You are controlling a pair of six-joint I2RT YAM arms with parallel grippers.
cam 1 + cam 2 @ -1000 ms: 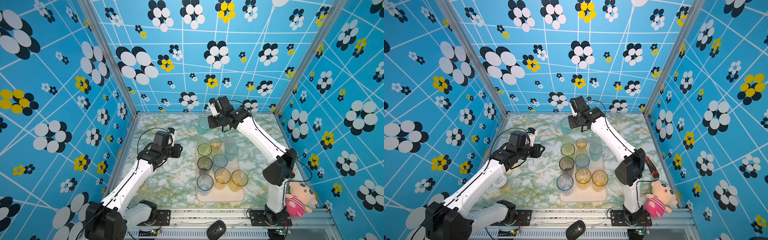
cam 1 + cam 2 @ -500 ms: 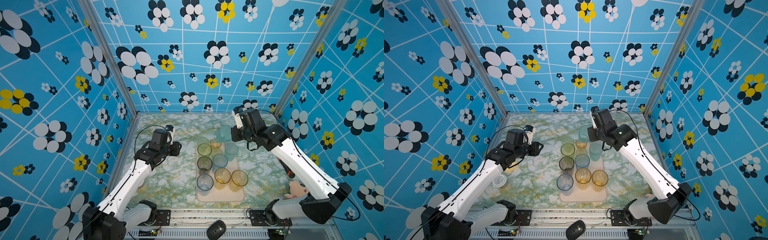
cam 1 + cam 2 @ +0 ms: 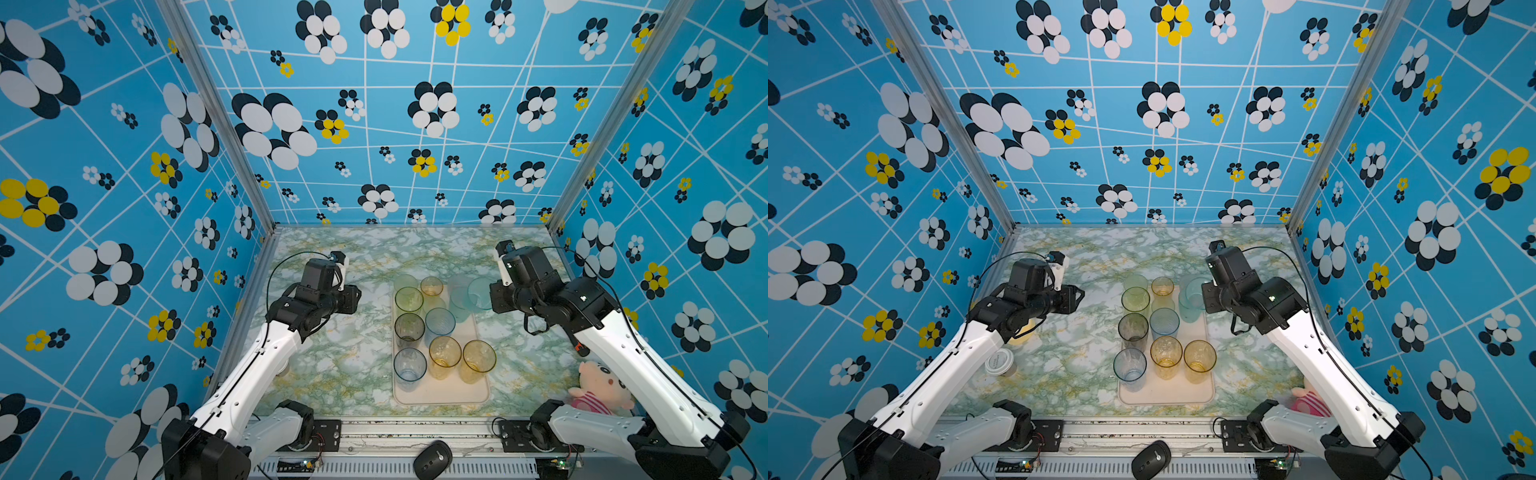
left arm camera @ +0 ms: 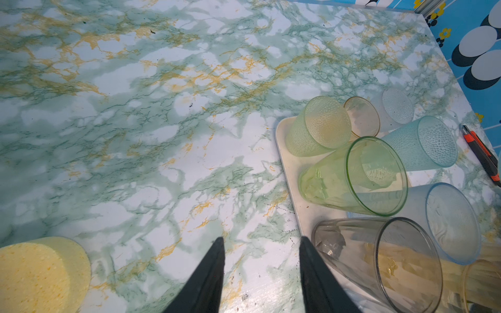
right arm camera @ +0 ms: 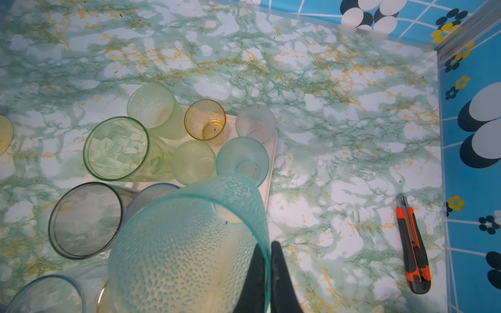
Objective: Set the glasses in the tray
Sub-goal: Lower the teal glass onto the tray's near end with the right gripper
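Right claw (image 5: 269, 245) swung rightward, pinching teal glass (image 5: 184, 252) rim over tray (image 5: 272, 162) edge; left claw (image 4: 261, 241) spread, empty.

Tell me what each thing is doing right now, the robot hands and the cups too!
teal glass, lifted, pinched at its rim.
right gripper, shut on the teal glass.
left gripper, open, empty.
tray, flat on the table, partly filled.
grey glass, upright in the tray.
blue glass, upright in the tray.
utility knife, lying on the table.
white lid, lying on the table.
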